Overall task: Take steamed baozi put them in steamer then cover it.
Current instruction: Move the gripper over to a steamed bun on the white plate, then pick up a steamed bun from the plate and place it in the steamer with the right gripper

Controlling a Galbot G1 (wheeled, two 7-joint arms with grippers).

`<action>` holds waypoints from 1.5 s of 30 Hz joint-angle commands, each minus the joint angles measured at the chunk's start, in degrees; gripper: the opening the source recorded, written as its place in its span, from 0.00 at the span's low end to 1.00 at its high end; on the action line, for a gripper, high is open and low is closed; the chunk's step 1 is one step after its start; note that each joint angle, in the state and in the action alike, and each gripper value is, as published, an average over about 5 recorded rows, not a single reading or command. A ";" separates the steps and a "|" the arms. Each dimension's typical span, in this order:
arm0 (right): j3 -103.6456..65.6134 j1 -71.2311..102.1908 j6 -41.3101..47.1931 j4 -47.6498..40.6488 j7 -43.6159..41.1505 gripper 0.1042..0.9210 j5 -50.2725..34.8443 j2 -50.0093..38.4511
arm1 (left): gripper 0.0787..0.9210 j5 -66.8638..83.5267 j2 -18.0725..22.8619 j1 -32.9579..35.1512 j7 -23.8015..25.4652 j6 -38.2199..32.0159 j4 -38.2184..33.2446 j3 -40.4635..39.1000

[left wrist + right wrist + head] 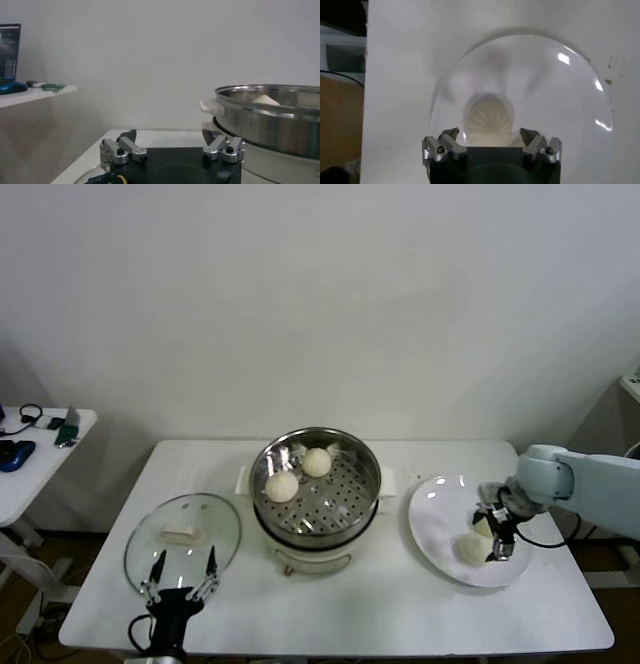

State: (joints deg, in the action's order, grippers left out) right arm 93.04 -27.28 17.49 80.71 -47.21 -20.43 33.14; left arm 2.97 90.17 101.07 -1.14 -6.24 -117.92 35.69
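Now right end effector [499,536], released, straddles a baozi [489,119] mid-plate [432,529], rim clear.

Even soft overhead light; glare spots on plate [580,75]; right wrist view motion-blurred, bun [489,120] smeared

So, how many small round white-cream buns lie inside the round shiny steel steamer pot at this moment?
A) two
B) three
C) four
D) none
A: the head view shows two buns, one and another, on the perforated tray of the steamer pot; the other buns sit on the white plate under the right gripper.
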 commanded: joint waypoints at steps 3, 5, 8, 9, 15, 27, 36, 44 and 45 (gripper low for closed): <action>-7.55 9.31 0.15 -5.11 0.43 0.88 2.59 0.41 | 0.88 -0.06 0.08 0.15 0.02 0.00 0.08 0.04; -7.73 9.47 0.12 -5.26 0.36 0.86 2.63 0.64 | 0.88 -0.09 0.13 0.14 0.00 -0.01 0.16 0.05; -8.14 9.65 0.01 -5.57 0.51 0.82 2.74 1.09 | 0.88 -0.15 0.22 0.12 -0.04 -0.04 0.22 0.03; -8.39 9.71 -0.05 -5.72 0.56 0.80 2.76 1.30 | 0.88 -0.16 0.24 0.10 -0.05 -0.05 0.23 0.03; -8.41 8.18 -1.06 -5.59 -0.57 0.72 2.84 2.39 | 0.88 -0.26 0.33 0.18 -0.12 -0.18 0.25 0.00; -2.30 -6.90 -8.74 -2.93 -6.24 0.67 2.11 2.82 | 0.88 -1.52 0.91 0.83 -0.22 -0.69 -0.20 -0.78; 2.74 -28.37 -22.38 -2.42 -10.87 0.66 -1.73 7.84 | 0.88 -2.62 1.14 1.49 -0.26 -0.56 -0.95 -0.73; 0.03 -38.60 -32.42 5.24 -12.23 0.67 -1.55 17.88 | 0.88 -3.47 1.53 1.62 -0.34 -0.48 -1.01 -1.14; -0.31 -38.80 -32.84 7.03 -12.07 0.67 -1.06 19.04 | 0.88 -3.46 1.54 1.66 -0.34 -0.48 -1.06 -1.09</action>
State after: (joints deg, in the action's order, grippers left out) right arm 92.74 -51.72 -3.96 80.36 -57.21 -21.09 43.15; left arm 0.01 91.64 102.56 -1.45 -6.80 -118.84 34.57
